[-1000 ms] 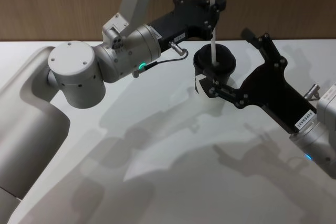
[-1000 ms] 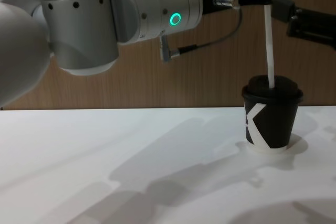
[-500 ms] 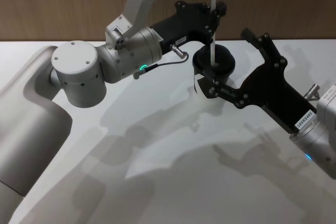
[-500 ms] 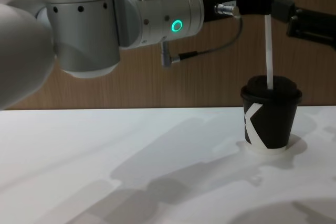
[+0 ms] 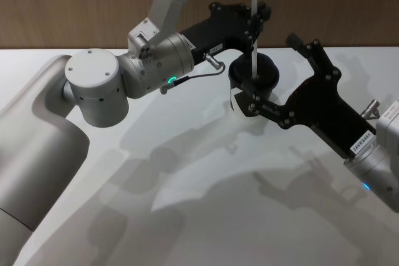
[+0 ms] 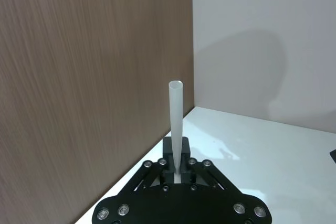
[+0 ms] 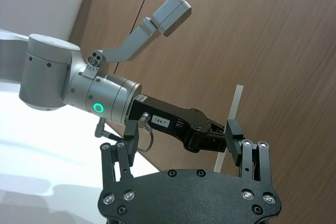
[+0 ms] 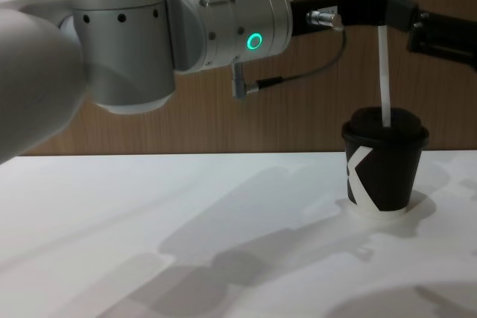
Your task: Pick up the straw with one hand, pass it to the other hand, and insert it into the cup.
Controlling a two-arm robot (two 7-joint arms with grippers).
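1. Head view: the thin straight white drinking straw (image 5: 254, 26) stands upright with its lower end poked into the domed black plastic lid of the black paper cup (image 5: 252, 82), which sits on the white table (image 5: 187, 204) near the wood-grain back wall (image 5: 75, 4). The left hand (image 5: 254, 22), the long black two-finger one on the big silver-grey arm (image 5: 124, 79) with the green ring light, reaches across from the left and pinches the straw above the lid. The right hand (image 5: 283, 73), the blocky black one, is held in the air above and to the right of the cup with fingers spread wide, not squeezing it as far as I can see.

2. Left wrist view: looking along the left hand (image 6: 177, 169), the fingers are pressed together on the straw (image 6: 176, 124), whose open tip sticks well out past them. Wood wall (image 6: 79, 77) on one side, table (image 6: 273, 150) farther off.

3. Right wrist view: the right hand's (image 7: 186, 156) black fingers stand far apart with nothing between them. Beyond them the left hand (image 7: 227, 141) clamps the straw (image 7: 232, 114), and the silver arm (image 7: 79, 87) with its glowing green ring stretches back against the wood wall.

4. Chest view: the cup (image 8: 384, 165), with its white angular mark and white bottom rim, stands on the table (image 8: 149, 221) at the right. The straw (image 8: 384, 50) runs straight up out of the lid. The left hand (image 8: 387, 9) holds it high up, and the silver arm (image 8: 186, 35) fills the upper left.
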